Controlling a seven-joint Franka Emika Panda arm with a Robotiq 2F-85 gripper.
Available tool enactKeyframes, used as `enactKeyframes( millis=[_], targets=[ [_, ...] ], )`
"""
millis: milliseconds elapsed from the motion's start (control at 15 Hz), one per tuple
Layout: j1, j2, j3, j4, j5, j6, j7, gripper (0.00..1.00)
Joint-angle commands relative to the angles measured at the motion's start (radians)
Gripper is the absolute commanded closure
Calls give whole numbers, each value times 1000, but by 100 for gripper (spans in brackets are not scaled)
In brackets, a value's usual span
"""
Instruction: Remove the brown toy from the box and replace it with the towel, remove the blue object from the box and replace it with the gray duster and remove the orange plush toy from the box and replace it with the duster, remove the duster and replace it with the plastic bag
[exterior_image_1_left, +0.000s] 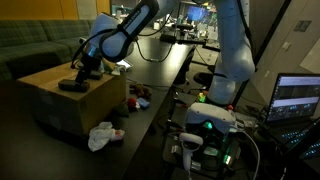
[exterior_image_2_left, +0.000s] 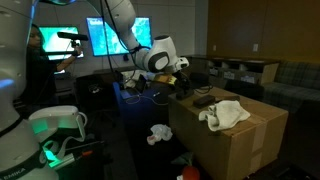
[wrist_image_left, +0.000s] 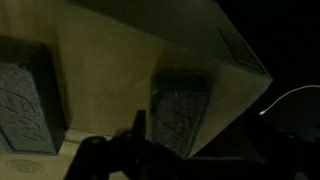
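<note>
An exterior view stands back at middle distance and looks across the box (exterior_image_1_left: 75, 108), with the arm (exterior_image_1_left: 125, 35) reaching in from the right. An exterior view faces it from the opposite side, the box (exterior_image_2_left: 240, 145) nearer, at right. Both share the box and the arm. The wrist view looks down close on the box (wrist_image_left: 110, 45).

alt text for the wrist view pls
Dim close-up looking down on the tan top of the box, with the open pincer above it, two grey blocks lying apart on it at left and centre. Past the box's edge all is dark.
</note>
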Motion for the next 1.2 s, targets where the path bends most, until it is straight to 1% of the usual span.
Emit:
enactKeyframes(
  millis=[0, 600, 667, 733, 867, 933, 1000, 1133],
  targets=[
    [-35, 29, 28, 34, -10, 3, -32, 0],
    [-90, 76, 76, 73, 0, -15, -77, 0],
    [-91, 81, 76, 76, -3, -15, -79, 4],
    [-92, 85, 78, 79, -5, -16, -82, 26],
    [-102, 80, 88, 78, -1, -27, -91, 31],
    [-101, 82, 87, 78, -3, -29, -92, 38],
    [-105, 79, 90, 78, -2, -38, -95, 48],
    [-109, 68, 93, 71, -1, -62, -103, 62]
  ],
)
